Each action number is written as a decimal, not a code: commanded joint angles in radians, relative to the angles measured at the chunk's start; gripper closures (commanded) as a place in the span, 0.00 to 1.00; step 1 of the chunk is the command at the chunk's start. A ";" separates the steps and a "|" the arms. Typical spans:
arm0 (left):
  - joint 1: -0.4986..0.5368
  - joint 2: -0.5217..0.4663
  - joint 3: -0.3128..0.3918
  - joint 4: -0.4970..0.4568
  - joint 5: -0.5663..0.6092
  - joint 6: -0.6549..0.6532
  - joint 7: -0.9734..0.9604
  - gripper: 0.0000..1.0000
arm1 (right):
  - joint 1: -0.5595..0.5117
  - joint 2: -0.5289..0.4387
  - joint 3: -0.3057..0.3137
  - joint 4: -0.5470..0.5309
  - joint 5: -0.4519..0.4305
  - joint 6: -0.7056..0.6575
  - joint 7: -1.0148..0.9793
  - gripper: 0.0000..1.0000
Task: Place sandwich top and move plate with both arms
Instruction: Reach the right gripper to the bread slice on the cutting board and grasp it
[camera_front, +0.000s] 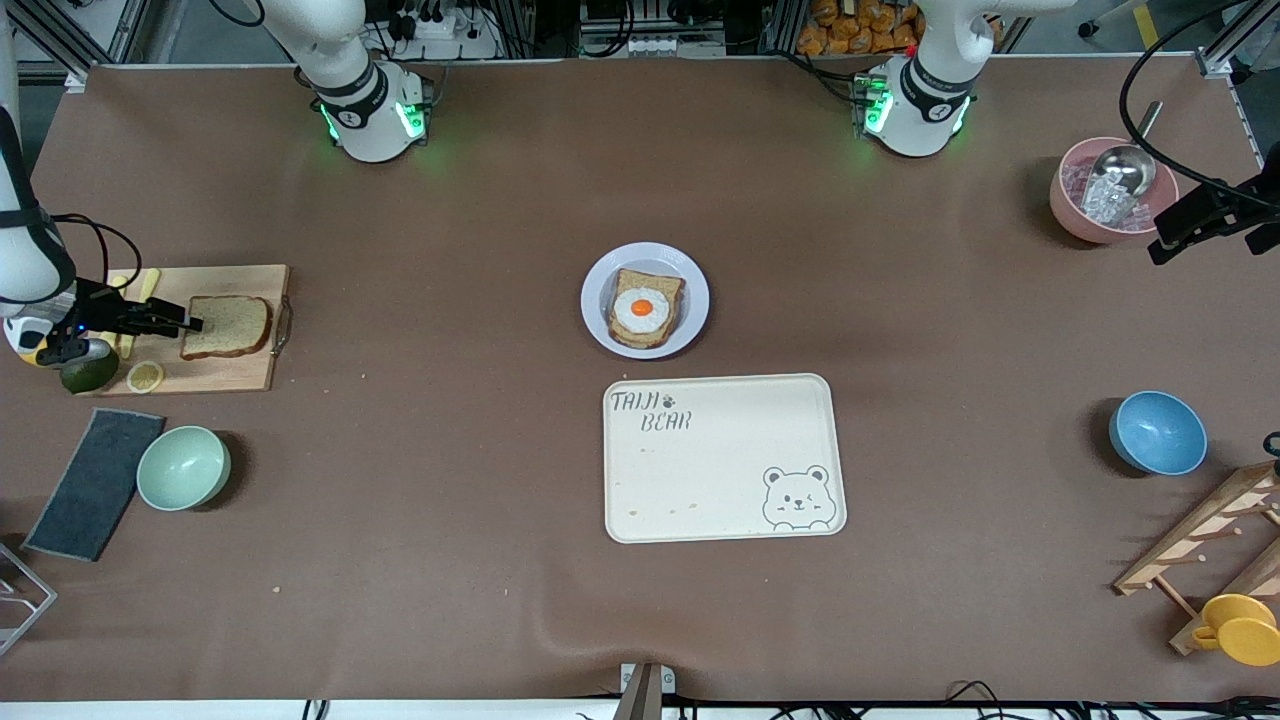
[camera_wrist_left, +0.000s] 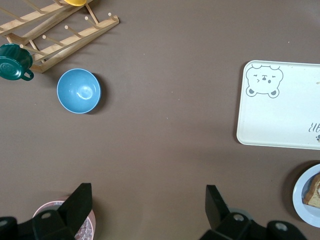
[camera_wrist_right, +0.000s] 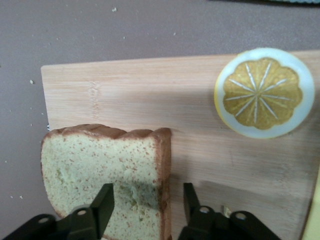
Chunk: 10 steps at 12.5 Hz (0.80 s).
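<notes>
The task stood near its beginning. The sandwich top (camera_front: 227, 326), a plain slice of wholemeal bread, lay flat on the wooden cutting board (camera_front: 215, 375) at the right arm's end of the counter (camera_front: 450, 520). The right claw (camera_front: 190, 324) was down at the board, its fingers (camera_wrist_right: 102, 205) straddling one crust edge of the slice: one finger rested over the bread's face, the other stood just off the crust above bare wood. The jaws were apart with the edge between them and not yet clamped; the slice showed no lift. A lemon slice (camera_wrist_right: 264, 92) sat beside the bread on the board.

The plate (camera_front: 690, 265) sat mid-counter, carrying the lower bread slice with its fried egg (camera_front: 641, 308), uncovered. The bear-printed tray (camera_front: 724, 457) lay just nearer the front camera than the plate, with nothing on it.

The left claw (camera_wrist_left: 147, 207) hung with its jaws wide apart and nothing between them, above the counter at the left arm's end, near the pink bowl (camera_front: 1070, 205); that arm waited.

Judging from this, everything remained: gripping the slice, carrying it over the egg, setting it down, then both arms shifting the plate, presumably toward the tray.
</notes>
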<state>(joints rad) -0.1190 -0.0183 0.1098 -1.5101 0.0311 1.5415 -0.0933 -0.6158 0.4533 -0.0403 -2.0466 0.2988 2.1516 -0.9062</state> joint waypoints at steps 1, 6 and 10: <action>0.007 -0.017 -0.004 -0.018 -0.005 0.022 0.015 0.00 | -0.027 0.004 0.016 -0.026 0.037 0.010 -0.025 0.54; 0.007 -0.006 -0.004 -0.022 -0.038 0.025 0.015 0.00 | -0.025 0.004 0.016 -0.053 0.045 0.066 -0.048 1.00; 0.005 -0.014 -0.004 -0.160 -0.204 0.135 0.017 0.00 | -0.018 -0.007 0.019 -0.047 0.045 0.053 -0.056 1.00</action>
<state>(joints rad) -0.1189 -0.0128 0.1088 -1.5818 -0.1000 1.6037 -0.0933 -0.6187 0.4559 -0.0415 -2.0804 0.3222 2.1966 -0.9344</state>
